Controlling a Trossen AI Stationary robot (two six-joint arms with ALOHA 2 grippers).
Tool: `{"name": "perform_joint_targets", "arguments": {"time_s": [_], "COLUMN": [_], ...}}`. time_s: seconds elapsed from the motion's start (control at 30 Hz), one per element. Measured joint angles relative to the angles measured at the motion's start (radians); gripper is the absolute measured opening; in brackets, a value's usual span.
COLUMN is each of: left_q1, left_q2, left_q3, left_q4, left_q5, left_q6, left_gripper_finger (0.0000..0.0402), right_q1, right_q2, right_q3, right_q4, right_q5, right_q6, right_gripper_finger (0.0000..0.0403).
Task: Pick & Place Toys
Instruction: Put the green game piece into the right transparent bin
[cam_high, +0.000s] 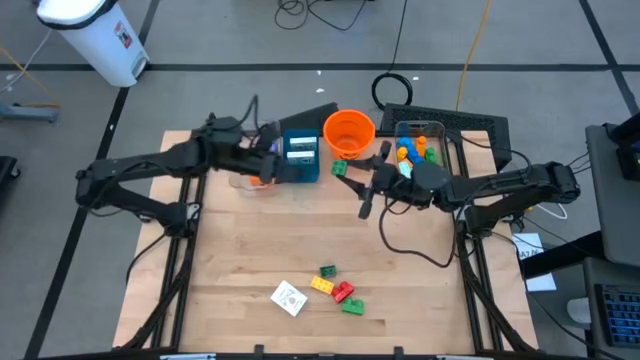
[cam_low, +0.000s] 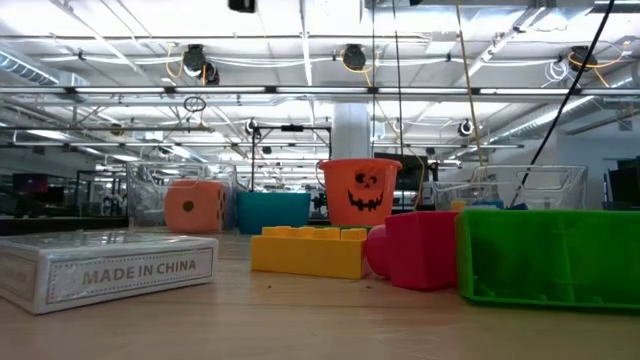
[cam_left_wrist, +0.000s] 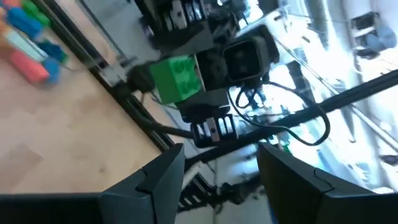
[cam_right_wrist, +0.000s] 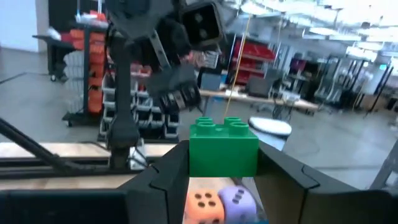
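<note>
Now | right hand (cam_right_wrist: 224, 171) grips green brick (cam_right_wrist: 223, 148) | left hand (cam_left_wrist: 221, 174) open, empty | clear bin (cam_high: 421, 128): bricks

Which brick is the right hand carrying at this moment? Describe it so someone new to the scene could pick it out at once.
Start at the orange bucket at the table's far edge. Just in front of it, raised off the table, the right hand is shut on a green brick. Unlike the green bricks lying loose near the front edge, this one sits between dark fingers, studs up.
</note>
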Motion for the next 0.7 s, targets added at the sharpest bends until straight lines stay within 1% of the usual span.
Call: {"name": "perform_joint_targets", "arguments": {"time_s": [0.1, 0.3, 0.4, 0.53, 0.7], "left_q1": [0.011, 0.028, 0.038, 0.054, 0.070], "left_q2": [0.061, 0.158, 0.183, 0.185, 0.185], "left_q3": [0.000, -0.001, -0.001, -0.001, -0.001], "left_q4": [0.090, 0.285, 0.294, 0.280, 0.283], "left_q5": [0.057, 0.095, 0.102, 0.111, 0.115], "left_q6": [-0.031, -0.058, -0.055, -0.047, -0.032], "left_gripper_finger": [0.0212, 0.0212, 0.0212, 0.0212, 0.0212], "right_q1": [0.000, 0.000, 0.001, 0.001, 0.001], "right_q2": [0.000, 0.000, 0.000, 0.001, 0.000], "right_q3": [0.000, 0.000, 0.000, 0.000, 0.000], "right_q4": [0.022, 0.035, 0.038, 0.070, 0.119], "right_q5": [0.000, 0.000, 0.004, 0.023, 0.019], "right_q6": [-0.004, 0.001, 0.002, -0.008, -0.030], "right_gripper_finger": [0.0145, 0.0150, 0.0148, 0.0145, 0.0150]}}
